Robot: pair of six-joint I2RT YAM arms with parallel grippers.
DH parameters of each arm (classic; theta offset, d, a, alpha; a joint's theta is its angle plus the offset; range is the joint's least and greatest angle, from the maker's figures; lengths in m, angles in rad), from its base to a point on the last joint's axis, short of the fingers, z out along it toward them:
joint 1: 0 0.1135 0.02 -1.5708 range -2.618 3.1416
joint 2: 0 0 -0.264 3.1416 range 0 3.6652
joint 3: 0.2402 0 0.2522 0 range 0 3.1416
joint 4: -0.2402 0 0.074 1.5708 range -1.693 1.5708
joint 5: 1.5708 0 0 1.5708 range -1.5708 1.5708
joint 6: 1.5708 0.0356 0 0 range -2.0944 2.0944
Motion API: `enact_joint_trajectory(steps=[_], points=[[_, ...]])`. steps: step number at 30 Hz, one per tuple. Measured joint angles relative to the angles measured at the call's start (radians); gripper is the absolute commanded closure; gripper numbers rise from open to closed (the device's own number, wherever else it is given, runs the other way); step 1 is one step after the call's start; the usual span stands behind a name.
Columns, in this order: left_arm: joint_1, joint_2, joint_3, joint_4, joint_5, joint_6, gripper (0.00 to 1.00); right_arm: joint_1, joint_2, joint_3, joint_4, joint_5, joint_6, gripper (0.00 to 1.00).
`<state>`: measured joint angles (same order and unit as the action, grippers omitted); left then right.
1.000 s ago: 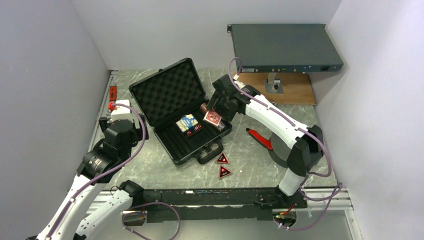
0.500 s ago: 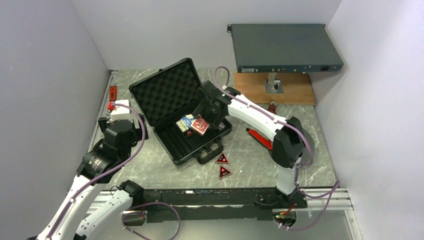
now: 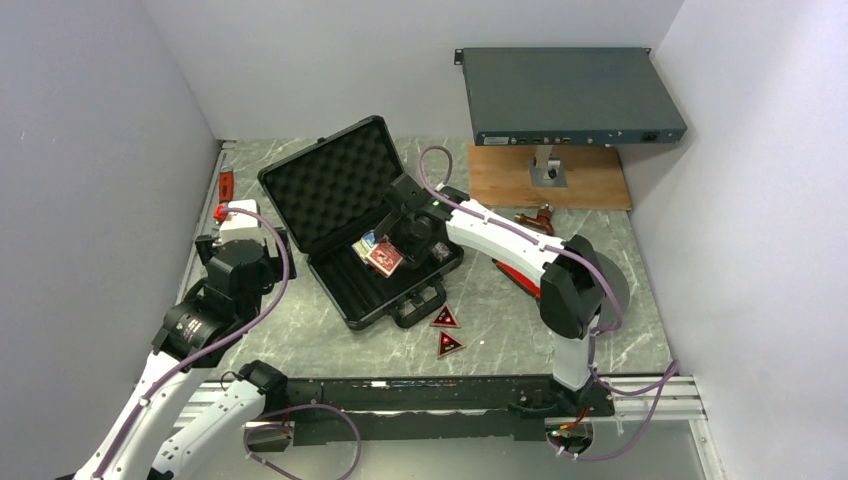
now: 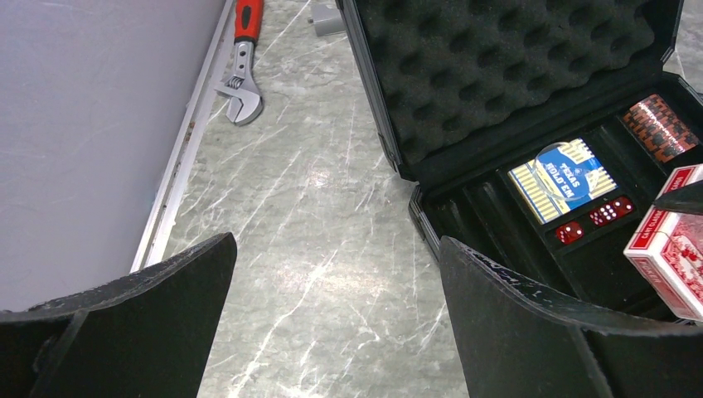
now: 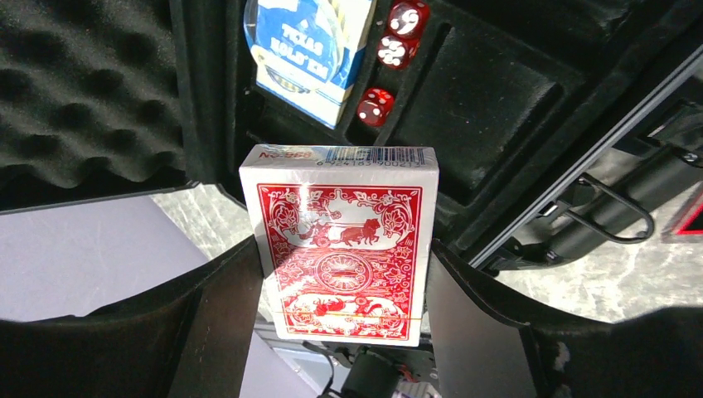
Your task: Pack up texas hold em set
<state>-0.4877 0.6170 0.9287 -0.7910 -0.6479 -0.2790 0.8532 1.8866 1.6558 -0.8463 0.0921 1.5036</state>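
Observation:
The black briefcase point(image 3: 340, 190) lies open, its egg-crate foam lid point(image 4: 497, 66) tipped back. In its tray sit a blue deck point(image 5: 303, 50), red dice point(image 5: 377, 106) and a chip roll point(image 4: 659, 124). My right gripper point(image 5: 344, 261) is shut on the red card deck point(image 5: 340, 240), which hangs over the tray point(image 3: 384, 259) just in front of the blue deck. Two red-black triangular tokens point(image 3: 445, 318) lie on the table in front of the case's handle. My left gripper point(image 4: 336, 249) stands open over bare table, left of the case, holding nothing.
A grey rack-mount box point(image 3: 570, 95) stands on a post over a wooden board point(image 3: 590, 180) at the back right. A red-handled wrench point(image 4: 243, 58) lies by the left wall. A red-handled tool point(image 3: 520, 275) lies under the right arm. Walls close in on three sides.
My right arm has carried the red deck leftward, from the case's right end to over the middle of the tray beside the blue deck. The left arm has not moved.

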Motion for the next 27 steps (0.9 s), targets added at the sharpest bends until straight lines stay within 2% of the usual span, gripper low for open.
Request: enact_joint_trajectory(steps=[7,16,22,27], points=[[0.000,0.000,0.000,0.000,0.000,-0.001,0.02,0.005,0.002,-0.082,0.098,-0.016,0.053,1.00],[0.000,0.000,0.000,0.000,0.000,-0.003,0.02,0.006,0.100,-0.004,0.057,-0.059,0.079,1.00],[0.000,0.000,0.000,0.000,0.000,-0.003,0.02,0.008,0.106,-0.003,0.055,-0.091,0.097,1.00],[0.000,0.000,0.000,0.000,0.001,-0.003,0.02,0.013,0.113,0.014,-0.015,-0.067,0.128,1.00]])
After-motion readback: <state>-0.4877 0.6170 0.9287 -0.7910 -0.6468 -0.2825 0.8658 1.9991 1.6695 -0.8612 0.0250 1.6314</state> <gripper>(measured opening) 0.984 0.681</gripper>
